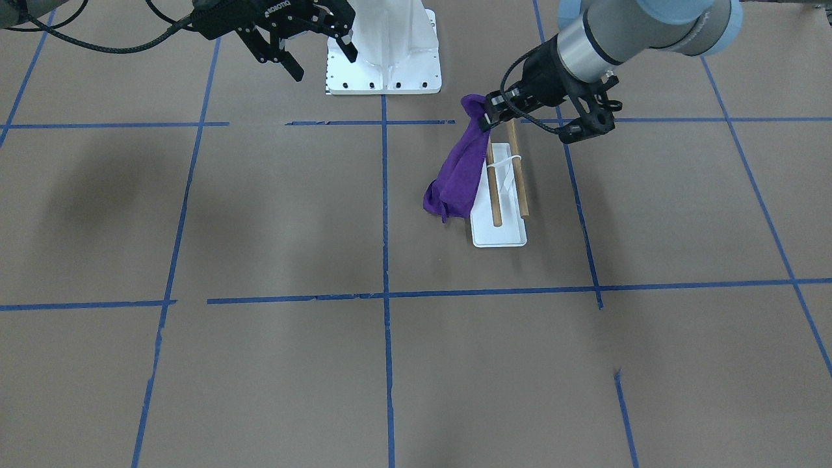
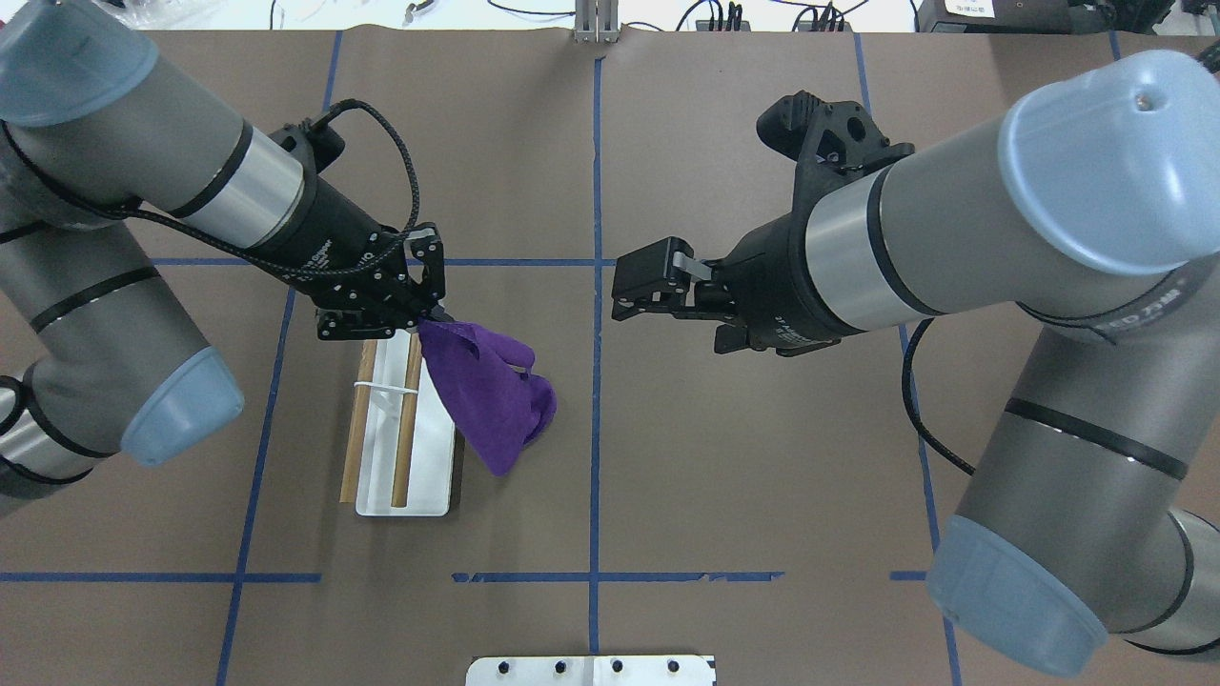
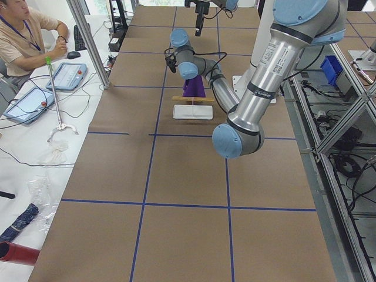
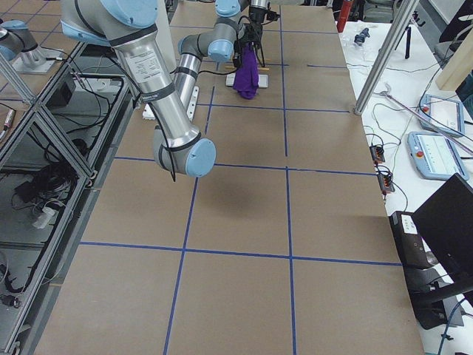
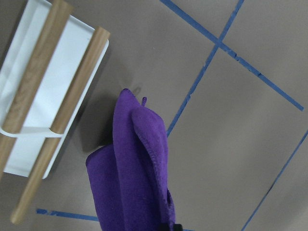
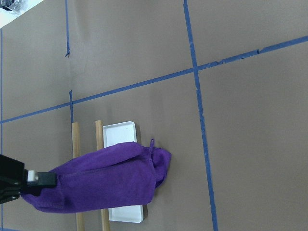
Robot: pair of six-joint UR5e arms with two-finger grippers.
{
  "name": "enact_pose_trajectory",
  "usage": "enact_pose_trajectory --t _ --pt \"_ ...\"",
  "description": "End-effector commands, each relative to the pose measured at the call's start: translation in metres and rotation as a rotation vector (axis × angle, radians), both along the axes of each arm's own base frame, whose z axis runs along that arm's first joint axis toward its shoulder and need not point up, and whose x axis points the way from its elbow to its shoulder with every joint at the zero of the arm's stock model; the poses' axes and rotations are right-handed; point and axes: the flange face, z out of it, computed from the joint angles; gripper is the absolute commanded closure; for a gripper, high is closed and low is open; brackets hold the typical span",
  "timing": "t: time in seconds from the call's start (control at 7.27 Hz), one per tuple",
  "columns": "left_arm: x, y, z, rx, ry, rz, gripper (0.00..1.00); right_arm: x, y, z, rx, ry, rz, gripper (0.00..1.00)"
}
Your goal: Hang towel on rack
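Note:
The purple towel (image 2: 486, 391) hangs from my left gripper (image 2: 431, 319), which is shut on its top corner. It hangs just beside the rack (image 2: 434, 457), on the side toward the table's middle. The rack is a flat white base with two light-brown wooden rods (image 2: 408, 419) on a white support. In the front-facing view the towel (image 1: 458, 172) drops from the left gripper (image 1: 489, 116) past the far end of the rack (image 1: 500, 231). The left wrist view shows the towel (image 5: 137, 168) apart from the rods (image 5: 79, 82). My right gripper (image 2: 620, 286) is open and empty, raised right of the centre line.
The white robot pedestal (image 1: 383, 52) stands at the table's robot side. Blue tape lines (image 2: 596, 429) cross the brown table cover. An operator (image 3: 23, 29) sits beyond the table's far side in the exterior left view, with tablets and cables beside him.

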Motion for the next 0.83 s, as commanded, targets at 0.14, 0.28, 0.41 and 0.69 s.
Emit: enact_pose_trajectory --t 0.14,0.28,0.41,0.69 --pt "-0.049 -0.013 0.082 0.131 -0.089 -0.018 1.0 0.012 -0.008 0.026 -0.029 0.04 0.031 0.0" --pt "-0.051 -0.017 0.099 0.153 -0.132 -0.047 1.0 0.025 -0.006 0.045 -0.048 0.064 0.043 0.0" --pt "-0.049 -0.02 0.104 0.158 -0.151 -0.064 1.0 0.028 -0.01 0.054 -0.059 0.079 0.054 0.0" --pt "-0.049 -0.017 0.117 0.145 -0.172 -0.065 1.0 0.026 -0.011 0.059 -0.067 0.09 0.054 0.0"
